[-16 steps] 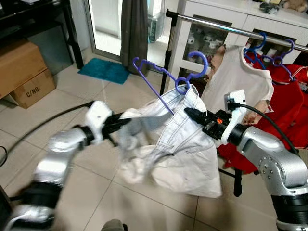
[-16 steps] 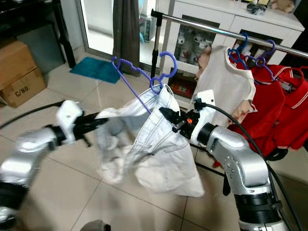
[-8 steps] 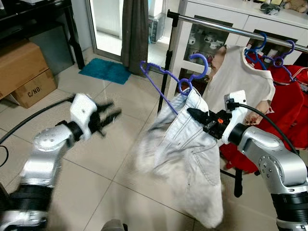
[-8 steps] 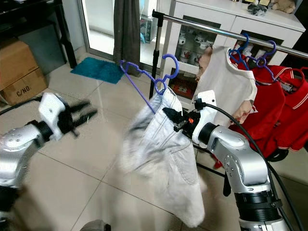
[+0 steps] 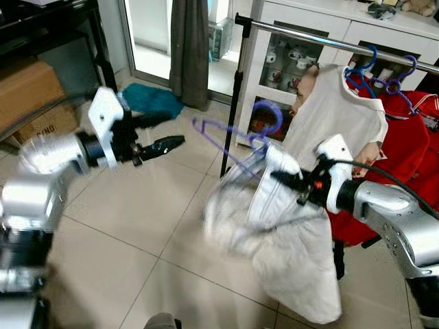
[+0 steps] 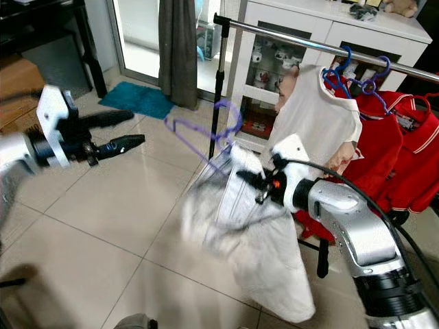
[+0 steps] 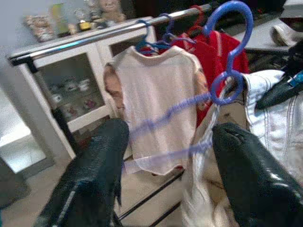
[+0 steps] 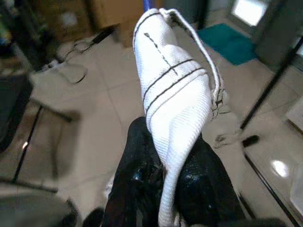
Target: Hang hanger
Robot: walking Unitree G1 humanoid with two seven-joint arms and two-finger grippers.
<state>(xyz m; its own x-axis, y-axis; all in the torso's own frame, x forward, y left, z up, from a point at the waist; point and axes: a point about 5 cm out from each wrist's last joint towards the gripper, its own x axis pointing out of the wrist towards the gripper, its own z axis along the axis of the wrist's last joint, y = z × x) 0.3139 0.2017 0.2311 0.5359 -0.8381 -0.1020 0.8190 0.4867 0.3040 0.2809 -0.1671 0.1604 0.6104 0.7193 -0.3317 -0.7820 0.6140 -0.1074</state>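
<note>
No readable writing anywhere, the cardboard box [image 5: 31, 89] at the left edge was too blurred. Right gripper [image 8: 163, 165] pinched the white garment [image 5: 288, 240], mid-frame; the right wrist view caught the seam between both fingers. One purple hanger [image 5: 236, 130] rode on top, below the rail [image 5: 329, 41]. Left gripper [image 5: 154, 133], upper left, stood spread and empty. Three more hangers, one cream shirt [image 5: 339, 113], red clothes [image 5: 411, 137] on the rail

tiled floor [image 5: 137, 226]: teal mat [image 5: 154, 101] near the glass door, cardboard box [image 5: 31, 92] at robot's left. clothes rail [image 5: 329, 41]: white shirt [image 5: 339, 113], red shirts [image 5: 411, 137] on blue hangers.
</note>
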